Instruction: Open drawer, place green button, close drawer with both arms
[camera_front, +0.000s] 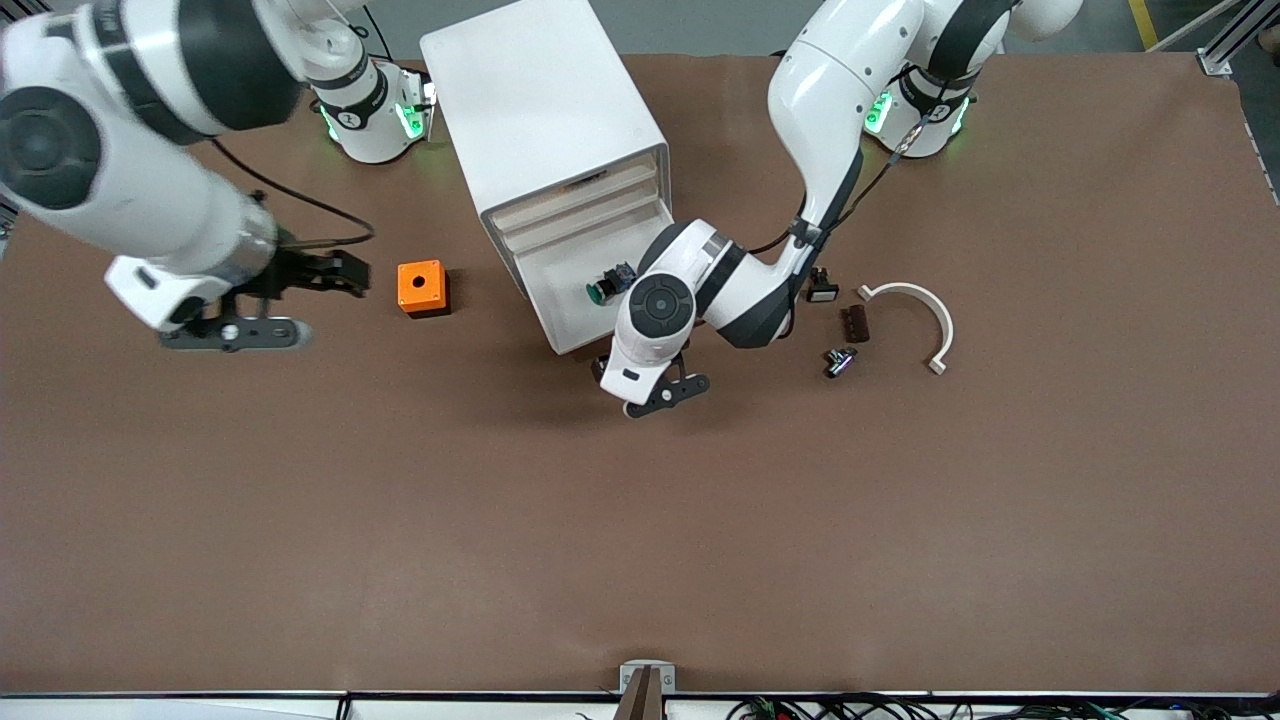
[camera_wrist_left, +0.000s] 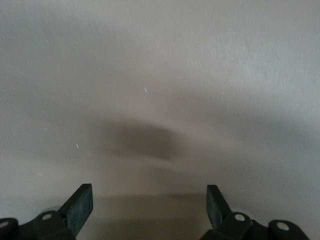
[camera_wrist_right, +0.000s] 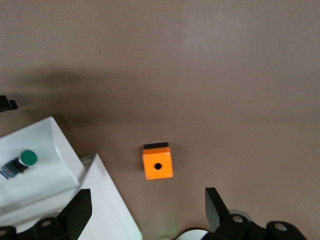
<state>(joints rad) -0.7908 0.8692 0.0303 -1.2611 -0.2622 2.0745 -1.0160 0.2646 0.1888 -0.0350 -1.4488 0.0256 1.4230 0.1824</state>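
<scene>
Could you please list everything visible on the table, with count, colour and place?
cabinet: one, white, between the two arm bases.
drawer: one, white, pulled out of the cabinet toward the front camera.
button: one, green cap, lying in the open drawer.
orange cube: one, with a hole, beside the drawer, toward the right arm's end.
curved white piece: one, toward the left arm's end.
small dark parts: three, black, beside the curved piece.
table: one, brown.
left claw: black, open, at the drawer's front.
right claw: black, open, moving high above the table.
</scene>
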